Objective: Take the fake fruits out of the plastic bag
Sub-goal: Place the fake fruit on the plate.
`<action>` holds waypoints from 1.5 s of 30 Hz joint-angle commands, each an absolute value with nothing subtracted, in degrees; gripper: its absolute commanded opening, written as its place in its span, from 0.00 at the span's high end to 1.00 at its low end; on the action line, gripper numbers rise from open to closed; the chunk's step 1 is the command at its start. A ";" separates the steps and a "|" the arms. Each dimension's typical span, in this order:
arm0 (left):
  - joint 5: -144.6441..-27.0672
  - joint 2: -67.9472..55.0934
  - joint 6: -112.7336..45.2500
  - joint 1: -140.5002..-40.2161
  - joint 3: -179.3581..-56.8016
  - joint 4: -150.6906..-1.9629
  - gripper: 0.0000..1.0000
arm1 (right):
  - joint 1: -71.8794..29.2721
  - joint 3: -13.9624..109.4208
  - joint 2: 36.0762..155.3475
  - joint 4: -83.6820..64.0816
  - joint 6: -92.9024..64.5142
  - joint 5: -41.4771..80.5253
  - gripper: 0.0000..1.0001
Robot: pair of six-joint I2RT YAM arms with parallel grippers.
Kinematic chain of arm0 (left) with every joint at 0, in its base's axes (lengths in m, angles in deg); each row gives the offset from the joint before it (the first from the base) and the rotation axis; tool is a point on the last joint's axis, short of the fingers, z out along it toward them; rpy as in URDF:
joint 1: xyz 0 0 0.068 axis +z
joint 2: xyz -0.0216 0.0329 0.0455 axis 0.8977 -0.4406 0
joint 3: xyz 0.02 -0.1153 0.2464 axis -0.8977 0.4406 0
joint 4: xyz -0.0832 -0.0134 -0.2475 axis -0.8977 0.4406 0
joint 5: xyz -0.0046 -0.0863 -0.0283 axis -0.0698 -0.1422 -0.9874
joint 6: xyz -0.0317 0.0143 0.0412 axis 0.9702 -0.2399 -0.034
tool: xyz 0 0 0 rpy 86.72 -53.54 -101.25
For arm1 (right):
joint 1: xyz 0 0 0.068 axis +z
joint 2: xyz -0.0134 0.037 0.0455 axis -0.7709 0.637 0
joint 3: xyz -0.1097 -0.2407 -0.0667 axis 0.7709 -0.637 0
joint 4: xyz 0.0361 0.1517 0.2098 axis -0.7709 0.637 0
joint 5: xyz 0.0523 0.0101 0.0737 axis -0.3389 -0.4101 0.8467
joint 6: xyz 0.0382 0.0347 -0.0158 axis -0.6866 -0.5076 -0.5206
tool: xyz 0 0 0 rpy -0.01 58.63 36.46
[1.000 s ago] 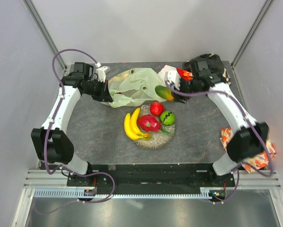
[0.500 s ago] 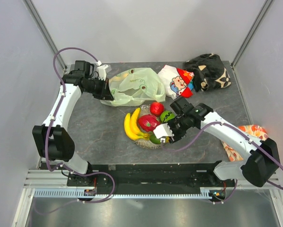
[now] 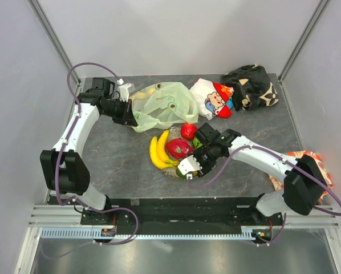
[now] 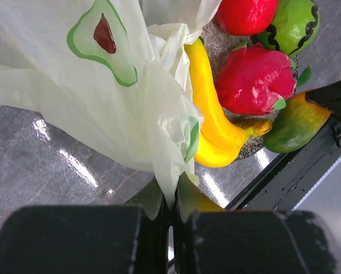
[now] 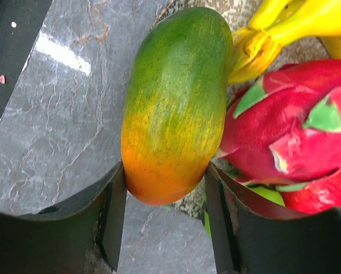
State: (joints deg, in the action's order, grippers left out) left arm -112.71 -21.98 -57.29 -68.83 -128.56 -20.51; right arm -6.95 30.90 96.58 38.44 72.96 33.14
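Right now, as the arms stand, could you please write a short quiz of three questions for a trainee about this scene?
1. True or false: the right gripper has the mango between its fingers.
2. What does the left gripper pinch? A) the plastic bag B) the bananas C) the cartoon-printed cloth
3. Name the round red fruit on the far side of the dish.

Key: 1 true; 2 A; 3 the apple.
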 commanded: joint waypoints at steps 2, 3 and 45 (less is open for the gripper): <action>-114.42 -19.61 -56.75 -68.87 -128.00 -21.49 0.98 | -5.26 31.33 98.12 35.05 69.18 34.82 0.61; -114.42 -19.44 -56.66 -68.87 -127.91 -21.49 0.98 | -5.17 31.42 98.39 34.52 68.04 34.91 0.62; -116.70 -17.77 -56.39 -68.96 -125.54 -21.84 0.98 | -15.00 53.39 98.20 37.10 50.49 30.78 0.02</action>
